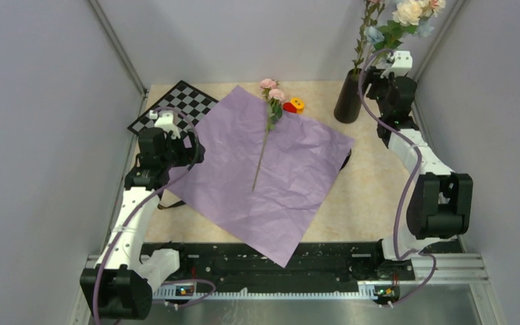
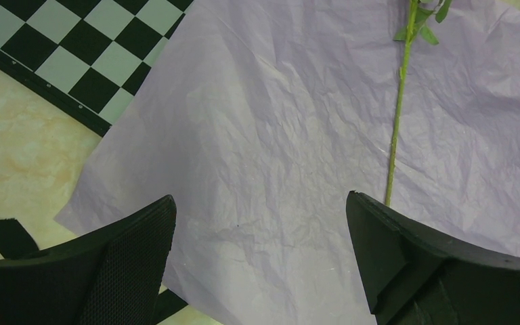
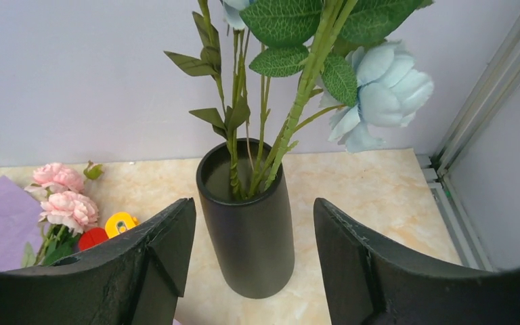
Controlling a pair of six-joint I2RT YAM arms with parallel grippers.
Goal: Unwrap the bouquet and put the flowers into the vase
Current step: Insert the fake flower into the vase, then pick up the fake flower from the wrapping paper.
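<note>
Right end effector (image 3: 252,203), jaws apart, faces vase (image 3: 247,250) near table (image 3: 379,176) corner.

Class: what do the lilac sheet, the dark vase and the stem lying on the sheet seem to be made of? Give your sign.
Lilac sheet: thin paper, matte; fine crinkles and creases all over.
Vase: perhaps ceramic or plastic, matte black; smooth wall with only a dull sheen.
Stem: likely plastic, artificial; uniform bright green, slightly glossy.

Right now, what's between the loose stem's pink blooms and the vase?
A small red-and-yellow toy beside the pink blooms, then bare tabletop up to the vase. Top view.
</note>
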